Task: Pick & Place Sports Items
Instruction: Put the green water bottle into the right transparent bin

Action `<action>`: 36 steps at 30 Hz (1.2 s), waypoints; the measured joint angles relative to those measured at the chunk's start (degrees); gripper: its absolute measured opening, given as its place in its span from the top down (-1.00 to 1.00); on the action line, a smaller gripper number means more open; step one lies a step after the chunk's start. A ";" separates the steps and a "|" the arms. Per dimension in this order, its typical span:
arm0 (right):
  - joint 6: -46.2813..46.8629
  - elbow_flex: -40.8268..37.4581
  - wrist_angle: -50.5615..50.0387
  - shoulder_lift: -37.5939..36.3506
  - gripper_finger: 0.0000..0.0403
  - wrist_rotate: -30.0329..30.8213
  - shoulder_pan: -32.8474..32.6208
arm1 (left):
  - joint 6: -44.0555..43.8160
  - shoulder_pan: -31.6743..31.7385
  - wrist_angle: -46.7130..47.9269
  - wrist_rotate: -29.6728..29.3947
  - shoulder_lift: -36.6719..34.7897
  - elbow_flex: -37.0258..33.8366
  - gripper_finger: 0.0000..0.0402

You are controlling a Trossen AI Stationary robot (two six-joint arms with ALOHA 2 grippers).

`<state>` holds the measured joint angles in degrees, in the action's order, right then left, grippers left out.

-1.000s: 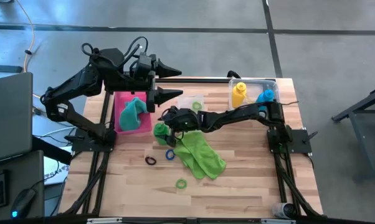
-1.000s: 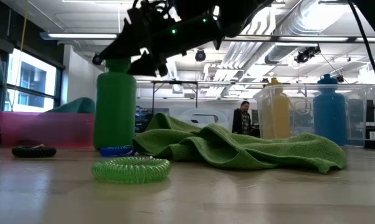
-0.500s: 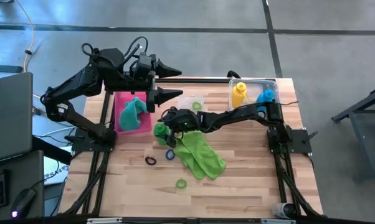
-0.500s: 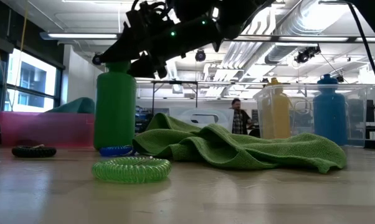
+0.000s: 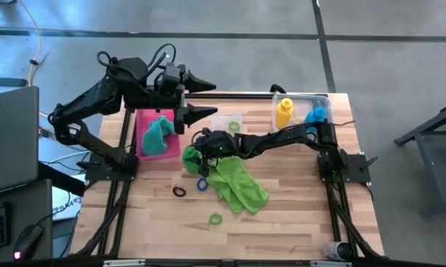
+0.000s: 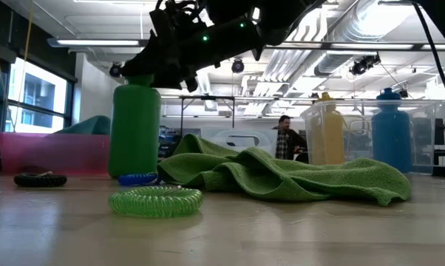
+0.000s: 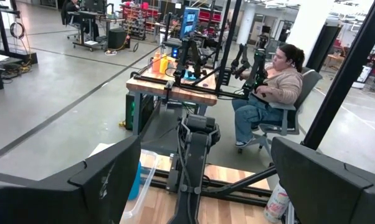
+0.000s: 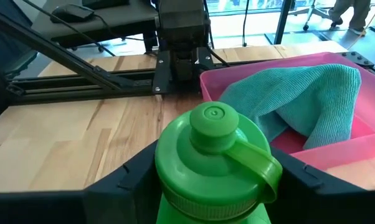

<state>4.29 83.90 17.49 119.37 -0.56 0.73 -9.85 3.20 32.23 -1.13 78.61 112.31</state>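
A green bottle [image 5: 190, 155] [image 6: 135, 129] stands on its base on the table, just in front of the pink tray [image 5: 144, 119]. My right gripper [image 8: 212, 186] [image 5: 198, 150] is shut on it. A lime green towel [image 5: 238, 185] lies crumpled beside the bottle. A teal towel [image 8: 299, 99] lies in the pink tray. A yellow bottle [image 5: 284, 113] and a blue bottle [image 5: 316, 115] stand in a clear box [image 5: 301, 96]. My left gripper [image 5: 204, 97] hangs open high over the far left, with nothing in it. My right gripper pinches the green bottle between its two fingers [image 8: 122, 180] at the shoulder [image 8: 175, 186], just below the cap. The fingers come from the table's right side, nearly level and slanting a little down. The bottle stands about upright with its base on the table.
Small rings lie on the wood: black [image 5: 179, 191], blue [image 5: 202, 184] and green [image 5: 215, 219]. A small clear box [image 5: 233, 124] holds another green ring. A person sits beyond the table in the left wrist view.
My right gripper has closed its fingers onto the green bottle while staying in place. The bottle has been nudged slightly toward the table's left and still stands on the table.
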 joint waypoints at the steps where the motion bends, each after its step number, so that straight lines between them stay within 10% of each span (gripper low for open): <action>1: 0.23 0.00 0.12 -0.14 0.01 0.02 0.02 | 0.00 -0.01 0.00 0.00 0.00 0.00 -0.76; 36: 7.24 -0.17 -24.46 -28.57 -0.02 19.68 1.30 | 0.00 -0.02 0.00 0.00 0.00 0.00 -0.76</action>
<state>11.53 83.73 -6.96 90.80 19.12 2.03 -9.85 3.18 32.23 -1.13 78.61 112.31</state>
